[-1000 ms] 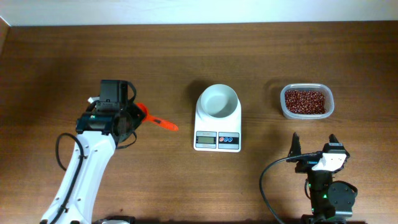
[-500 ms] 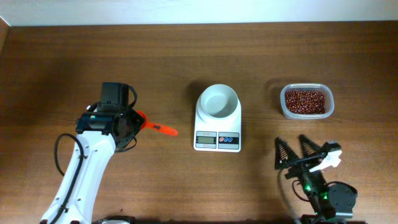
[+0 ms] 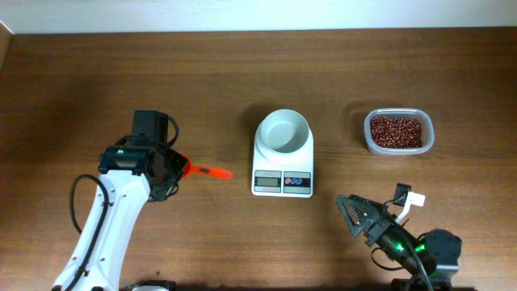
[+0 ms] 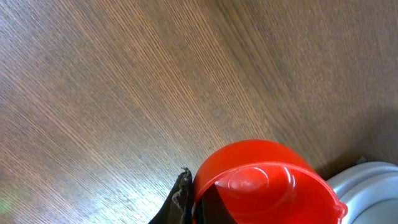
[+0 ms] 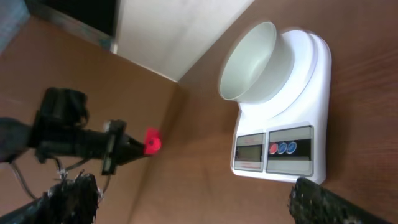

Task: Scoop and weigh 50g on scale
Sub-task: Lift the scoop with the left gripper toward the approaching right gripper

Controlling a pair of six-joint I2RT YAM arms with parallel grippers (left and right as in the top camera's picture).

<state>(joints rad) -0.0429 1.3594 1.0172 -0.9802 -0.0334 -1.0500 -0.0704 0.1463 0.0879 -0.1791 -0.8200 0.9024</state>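
1. Scale [image 3: 283, 166]: small, white, mid-table, flat on the wood table [image 3: 242, 73]. Grey display [image 3: 266, 183] & red + blue round btns [image 3: 297, 183] are on its near edge, facing the robot.
2. Round white bowl [image 3: 283, 131] sits upright on the scale's top; its inside shows plain white from overhead.
3. Clear tub of red beans [image 3: 397, 132]: right of the scale, well apart, abt level w/ the bowl, full of beans.
4. L gripper [image 3: 179, 167]: left of the scale, jaws closed on an orange-red scoop [image 3: 206, 171]. Scoop sticks out to the right toward the scale; its tip is near the scale but not touching.
5. L wrist view: rounded red scoop body [image 4: 261, 183] fills the low centre, w/ a dark finger [image 4: 180, 199] just beside it. A white curved edge shows at the low right corner. Can't tell if the scoop touches the table.
6. R gripper [image 3: 347, 210]: by the table's near edge, right of the scale & nearer the robot than it. Jaws are spread wide, gripping nothing, tips pointing left.
7. R wrist view: tilted look at the scale's front, w/ display, 1 red & 2 blue btns clear to see. The gripper's dark fingers [image 5: 68, 199] sit at the bottom corners, far apart. L arm [image 5: 68, 134] w/ the scoop's red end is in the distance, left of the scale.
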